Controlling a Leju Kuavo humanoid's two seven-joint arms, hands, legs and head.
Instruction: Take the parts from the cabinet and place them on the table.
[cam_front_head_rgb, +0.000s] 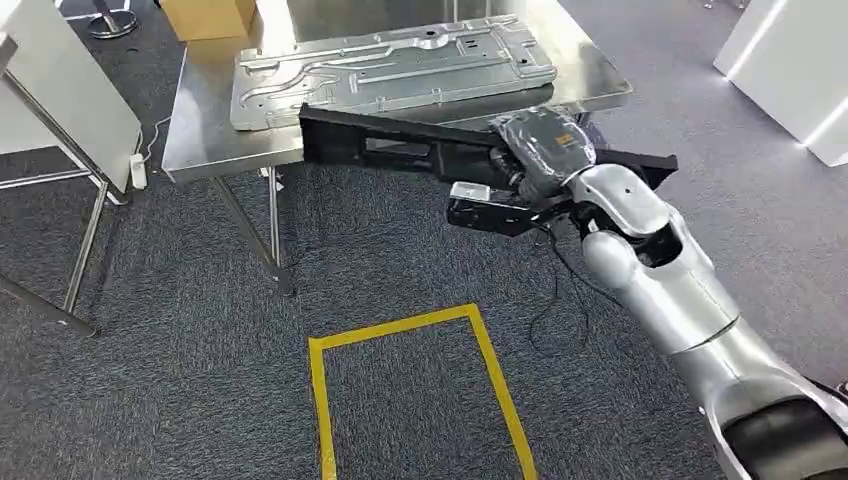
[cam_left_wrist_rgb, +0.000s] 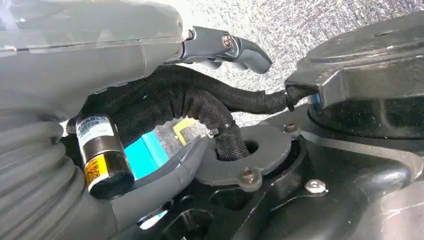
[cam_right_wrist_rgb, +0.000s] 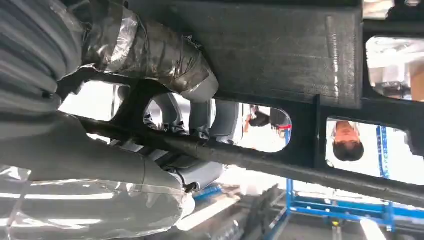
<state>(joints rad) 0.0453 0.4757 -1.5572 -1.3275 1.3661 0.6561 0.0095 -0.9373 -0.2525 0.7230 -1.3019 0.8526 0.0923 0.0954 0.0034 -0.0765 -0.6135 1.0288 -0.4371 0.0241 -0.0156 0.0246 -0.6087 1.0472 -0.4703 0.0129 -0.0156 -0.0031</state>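
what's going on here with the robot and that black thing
The robot's right hand grips a long black frame part, holding it level in front of the steel table. A stamped metal panel already lies on the table, beside a cardboard box. The black part is not yet set down.

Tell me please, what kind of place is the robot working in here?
Probably a factory demonstration or test hall. A steel table carries a large stamped metal panel, yellow tape marks a standing spot on grey carpet, and the right hand holds a long black part.
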